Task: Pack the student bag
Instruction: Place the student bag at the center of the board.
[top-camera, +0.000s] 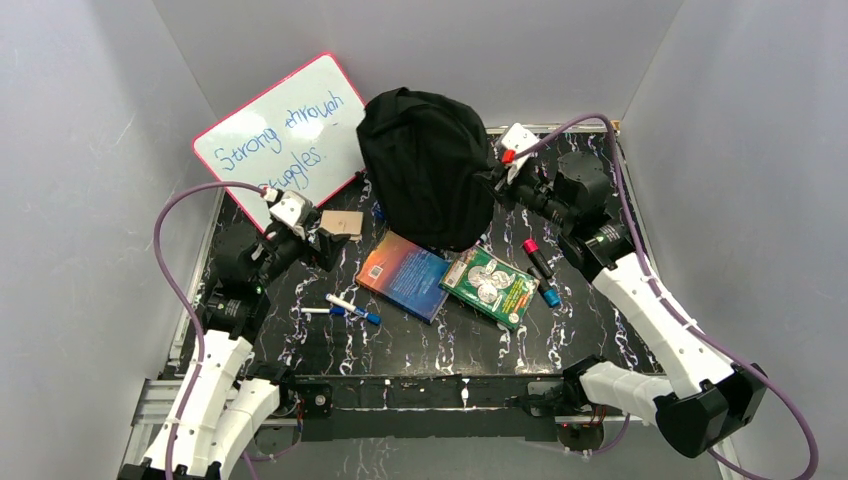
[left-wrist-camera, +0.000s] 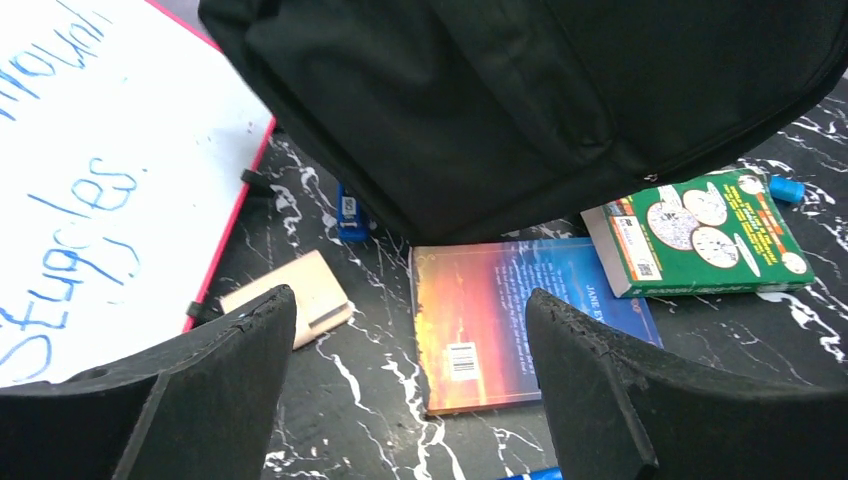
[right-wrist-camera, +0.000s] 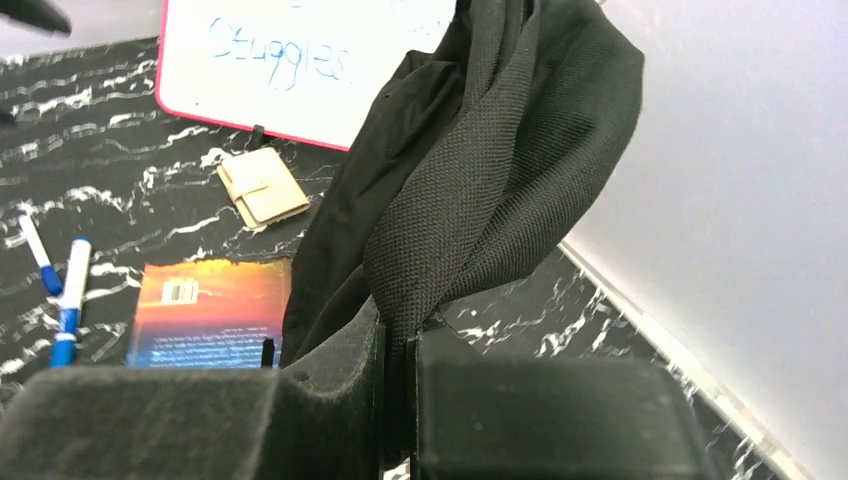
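- Top external view: the student bag sits bunched up at the back middle of the table, its lower edge over the orange-and-blue book.
- Right wrist view: the right gripper is clamped on a fold of the bag's fabric.
- Left wrist view: the left gripper hangs with its jaws wide apart, holding nothing.

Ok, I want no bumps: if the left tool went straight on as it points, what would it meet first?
Likely the sunset-cover book lying flat on the table, framed between the fingers of the open left tool; the student bag is beyond it. Depth is uncertain.
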